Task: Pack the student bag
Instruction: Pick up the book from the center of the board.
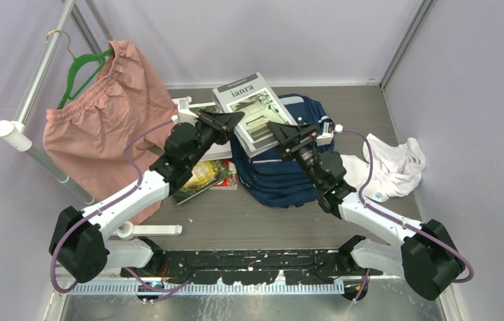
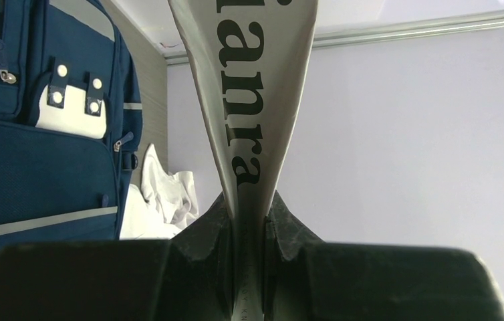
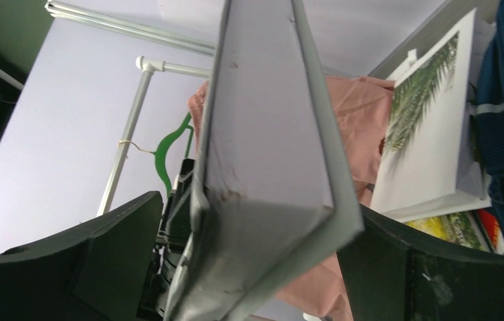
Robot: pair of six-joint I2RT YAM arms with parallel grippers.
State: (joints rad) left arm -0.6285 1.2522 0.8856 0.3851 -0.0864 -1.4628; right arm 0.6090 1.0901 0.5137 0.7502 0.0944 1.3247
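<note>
- The pink shorts (image 1: 102,127) hang on one green hanger (image 1: 82,70) at 9 o'clock of the counter (image 1: 249,217). They do not look like part of the packing.
- The left claw (image 1: 230,120) is closed tight across the spine of the grey book "ianra" (image 1: 253,110), pinching its 9 o'clock edge. The book is lifted off the counter and tilted.
- Below this claw, at 7 o'clock of the raised book, a book with a yellow-green cover (image 1: 202,177) lies flat. A red edge (image 1: 226,182) shows under it, probably one more book. A white book with a palm leaf (image 3: 430,127) lies behind the left arm.
- The right claw (image 1: 284,136) stands wide around the full thickness of the grey book at its 5 o'clock corner. I cannot tell if both pads really press on it.
- The student bag (image 1: 283,177) lies flat in the middle of the counter, partly under the raised book. The book hides its mouth, so I cannot tell if it is open.
- The white cloth (image 1: 393,167) lies crumpled at 3 o'clock of the bag, just beside it.
- Progress, as I judge it: early. No book is seen inside the bag, one is on the way, and about three wait.
- Count: one bag, four books if the red edge is one, two claws, one shorts, one hanger, one cloth.
</note>
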